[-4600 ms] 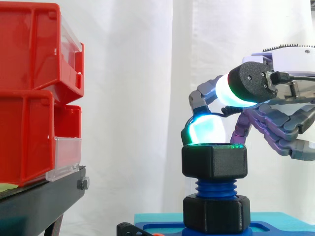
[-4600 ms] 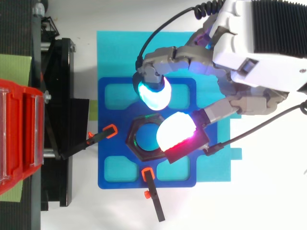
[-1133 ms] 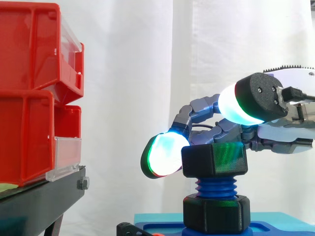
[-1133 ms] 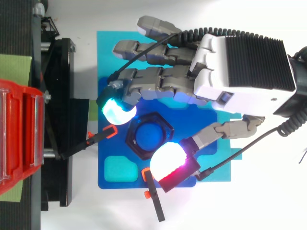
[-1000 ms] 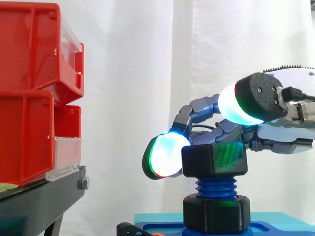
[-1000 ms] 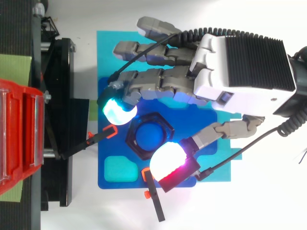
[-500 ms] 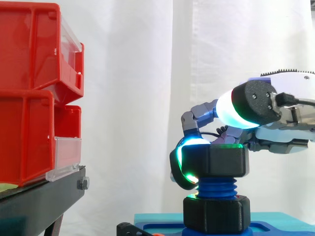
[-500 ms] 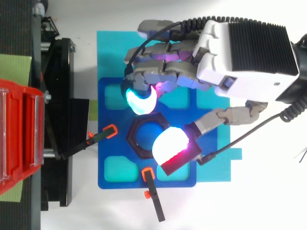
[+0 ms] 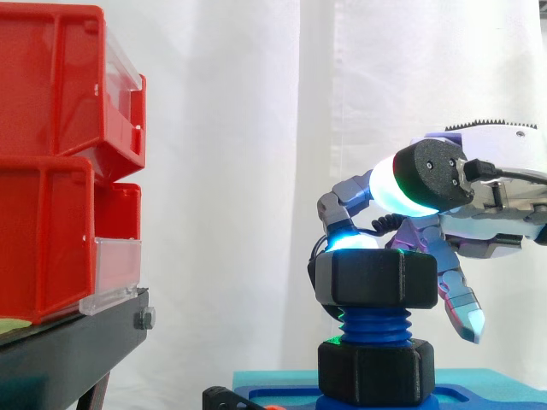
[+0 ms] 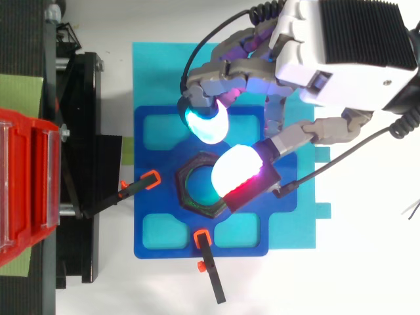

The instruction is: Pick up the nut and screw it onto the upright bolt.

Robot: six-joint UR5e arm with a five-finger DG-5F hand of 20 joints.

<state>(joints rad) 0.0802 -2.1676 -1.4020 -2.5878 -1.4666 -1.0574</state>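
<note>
The black hex nut (image 9: 372, 278) sits threaded on the upright blue bolt (image 9: 372, 325), with a short gap above the black collar (image 9: 373, 371) at the bolt's foot. From above, the nut (image 10: 190, 197) is a ring around the bolt's top. My hand (image 10: 341, 39) reaches in from the right. One bent finger's cyan pad (image 9: 350, 242) lies at the nut's far upper edge. The thumb's white pad (image 10: 239, 172) hovers over the nut's near right corner, above it and not touching. The other fingers hang loosely beyond the nut, and nothing is pinched.
The bolt stands in a blue fixture plate (image 10: 154, 216) on a teal mat (image 10: 151, 72), held by two orange-tipped clamps (image 10: 151, 178). Stacked red bins (image 9: 60, 162) on a black stand (image 9: 68, 350) rise to the left. A white curtain hangs behind.
The finger pad swept from the nut's left side round to its far edge. The nut turned with it. The thumb swung from the front to over the nut's right corner.
</note>
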